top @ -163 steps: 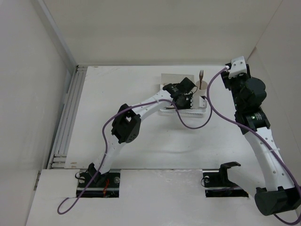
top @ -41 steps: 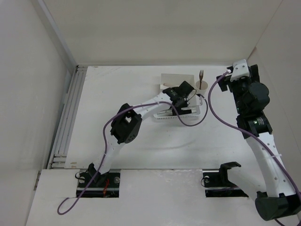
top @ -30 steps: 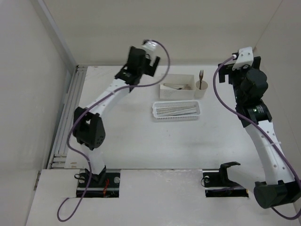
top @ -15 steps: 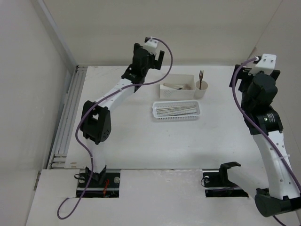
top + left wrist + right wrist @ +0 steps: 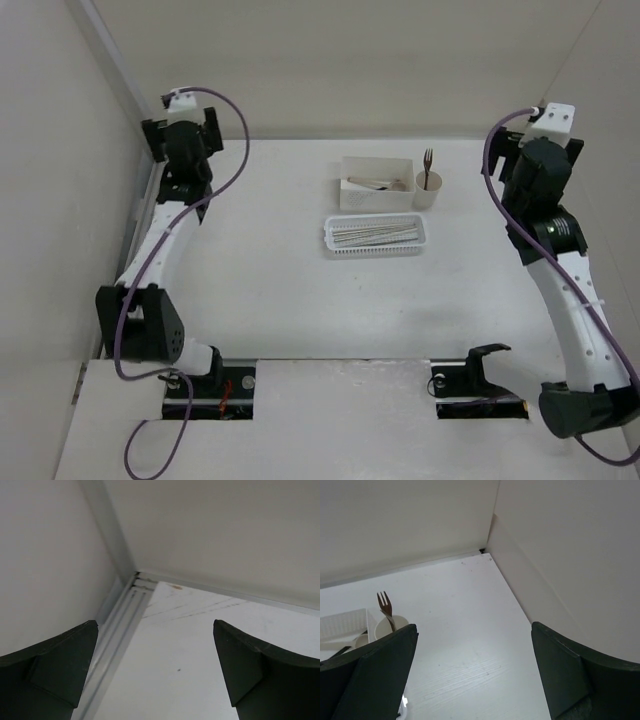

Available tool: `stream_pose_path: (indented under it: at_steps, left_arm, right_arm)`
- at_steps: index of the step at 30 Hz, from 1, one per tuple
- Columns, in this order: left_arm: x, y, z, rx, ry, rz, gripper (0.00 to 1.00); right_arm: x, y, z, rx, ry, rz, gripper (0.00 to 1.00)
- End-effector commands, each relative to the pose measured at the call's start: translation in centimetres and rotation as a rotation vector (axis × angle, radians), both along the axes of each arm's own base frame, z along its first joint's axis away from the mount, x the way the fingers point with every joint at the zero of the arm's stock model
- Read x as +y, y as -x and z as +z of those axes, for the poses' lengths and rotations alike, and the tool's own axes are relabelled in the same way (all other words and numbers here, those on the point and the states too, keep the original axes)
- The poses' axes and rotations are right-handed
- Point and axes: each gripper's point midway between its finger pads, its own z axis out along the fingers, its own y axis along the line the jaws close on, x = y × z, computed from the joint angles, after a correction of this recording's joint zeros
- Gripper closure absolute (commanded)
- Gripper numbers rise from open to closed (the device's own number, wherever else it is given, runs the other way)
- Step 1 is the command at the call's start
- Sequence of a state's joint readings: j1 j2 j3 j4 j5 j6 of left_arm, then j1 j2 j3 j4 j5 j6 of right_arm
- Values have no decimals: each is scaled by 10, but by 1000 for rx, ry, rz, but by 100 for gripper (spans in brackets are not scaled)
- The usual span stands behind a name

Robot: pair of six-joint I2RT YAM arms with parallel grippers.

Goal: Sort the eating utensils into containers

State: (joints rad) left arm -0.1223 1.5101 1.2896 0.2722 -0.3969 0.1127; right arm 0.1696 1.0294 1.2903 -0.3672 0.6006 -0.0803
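Three containers, and as far as I can tell every utensil is already in one of them. The dark fork (image 5: 428, 160) stands tines-up in the small cream cup (image 5: 428, 190), toward the far edge of the surface (image 5: 300, 300), right of centre. The deep white box (image 5: 377, 172) sits just beside the cup on its left, with silvery spoons (image 5: 372, 183) lying in it; how many, I can't make out. The chopsticks (image 5: 376, 233) lie lengthwise in the low perforated tray (image 5: 377, 248), which is just nearer the arms than the box. I don't see anything loose on the bare surface.

The left pincer (image 5: 155, 625) hangs high over the far-left corner, jaws spread as wide as they go, nothing between them, and its camera only shows the corner and the metal rail (image 5: 117, 630) along the left edge. The right pincer (image 5: 474, 627) is up near the far-right corner, also wide open and empty, looking down past the fork and cup.

So my read: the sorting looks done, or we're at the very tail end of it. Both arms are well apart from the containers and carrying nothing. The next move probably just calls for parking the arms at their bases on the near edge. If some utensil is hiding behind an arm, it'd need a fresh reach in from the side, but I can't see one.
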Motion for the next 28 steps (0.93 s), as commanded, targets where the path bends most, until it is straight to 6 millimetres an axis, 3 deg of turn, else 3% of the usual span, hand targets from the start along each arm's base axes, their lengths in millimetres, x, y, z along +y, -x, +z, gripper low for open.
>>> stream_pose_path:
  at_steps: [1, 3, 5, 8, 11, 15, 17, 25, 28]
  left_arm:
    - [43, 42, 5, -12, 19, 123, 0]
    - [62, 60, 4, -7, 37, 160, 0]
    - [71, 73, -13, 25, 49, 168, 0]
    - [70, 77, -37, 69, 61, 149, 0]
    - [62, 74, -42, 72, 86, 108, 0]
    - [54, 69, -43, 80, 103, 63, 0]
    - [52, 71, -47, 108, 105, 55, 0]
    - [45, 69, -47, 112, 106, 12, 0]
    - [41, 69, -57, 128, 111, -10, 0]
  right_arm:
    - [-7, -13, 34, -117, -66, -70, 0]
    - [-15, -16, 37, -128, -64, -136, 0]
    - [-19, -24, 36, -129, -61, -174, 0]
    - [-20, -25, 48, -167, -70, -183, 0]
    - [-11, -32, 46, -165, -73, -120, 0]
    - [-11, -20, 49, -176, -76, -109, 0]
    - [-15, -15, 38, -148, -53, -128, 0]
    - [-25, 12, 55, -190, -12, -155, 0]
    - [-21, 19, 60, -207, -16, -114, 0]
